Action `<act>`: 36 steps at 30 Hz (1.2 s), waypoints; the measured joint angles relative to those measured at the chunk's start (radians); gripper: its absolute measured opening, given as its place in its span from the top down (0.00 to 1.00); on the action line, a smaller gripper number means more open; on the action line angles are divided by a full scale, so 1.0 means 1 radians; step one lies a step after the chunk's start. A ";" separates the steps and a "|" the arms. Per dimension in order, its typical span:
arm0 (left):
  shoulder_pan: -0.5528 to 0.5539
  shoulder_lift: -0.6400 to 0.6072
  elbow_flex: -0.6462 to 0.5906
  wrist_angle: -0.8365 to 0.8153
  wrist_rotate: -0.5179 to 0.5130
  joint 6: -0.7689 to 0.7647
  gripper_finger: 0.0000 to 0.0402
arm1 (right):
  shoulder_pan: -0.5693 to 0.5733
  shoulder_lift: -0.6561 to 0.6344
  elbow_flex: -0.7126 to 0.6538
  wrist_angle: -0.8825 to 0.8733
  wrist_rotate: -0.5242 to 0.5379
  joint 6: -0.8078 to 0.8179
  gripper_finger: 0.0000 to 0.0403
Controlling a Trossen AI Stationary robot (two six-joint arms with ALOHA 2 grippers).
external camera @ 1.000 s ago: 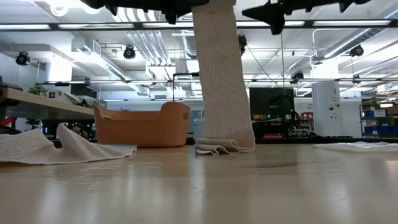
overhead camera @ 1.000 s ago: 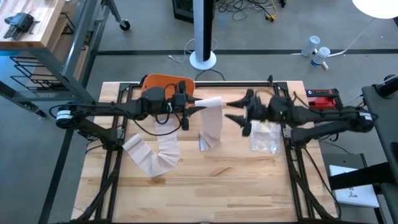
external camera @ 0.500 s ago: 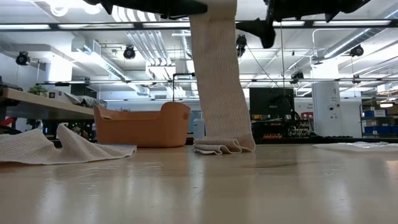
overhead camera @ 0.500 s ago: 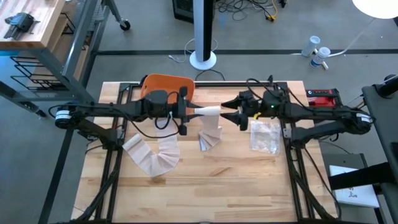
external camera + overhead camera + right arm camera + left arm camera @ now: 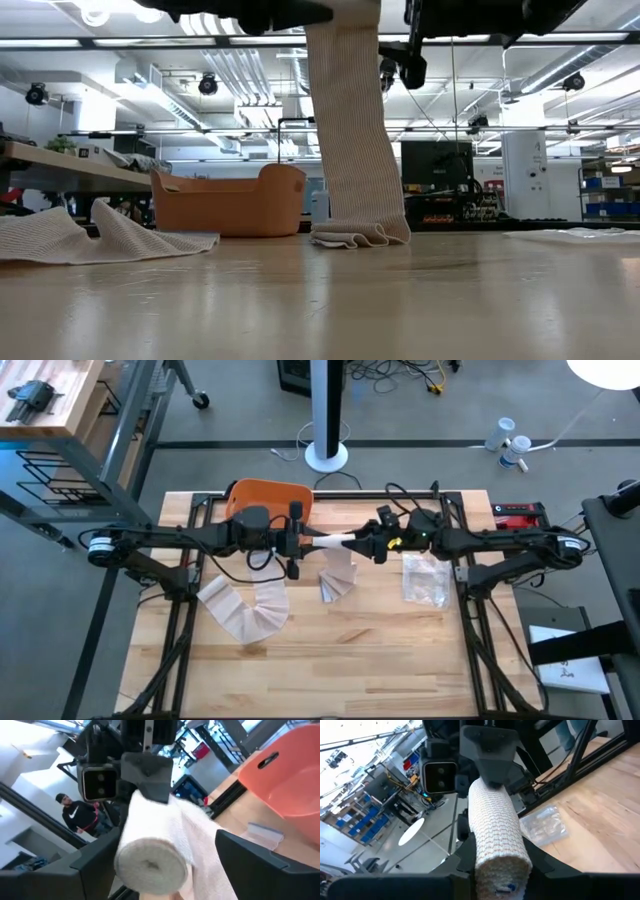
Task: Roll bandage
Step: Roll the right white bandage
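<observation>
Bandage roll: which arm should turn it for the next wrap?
Right, probably. The left gripper clamps one end of the bandage roll, while the right gripper straddles the free end, fingers open, ready to close and twist.

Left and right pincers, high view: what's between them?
The rolled part of the bandage bridges the gap between left pincer and right pincer, its loose tail hanging to the table. The high view shows it; both wrist views confirm.

Wooden surface [image 5: 350, 650]. On it: orange basket [image 5: 265, 495], loose bandage strip [image 5: 245, 610], clear bag [image 5: 425, 580]. Hanging bandage [image 5: 340, 572] has its folded end on the surface.
</observation>
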 joint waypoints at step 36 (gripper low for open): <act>0.001 -0.046 -0.001 -0.037 0.053 -0.054 0.81 | 0.052 0.050 0.150 -0.129 0.061 -0.093 0.34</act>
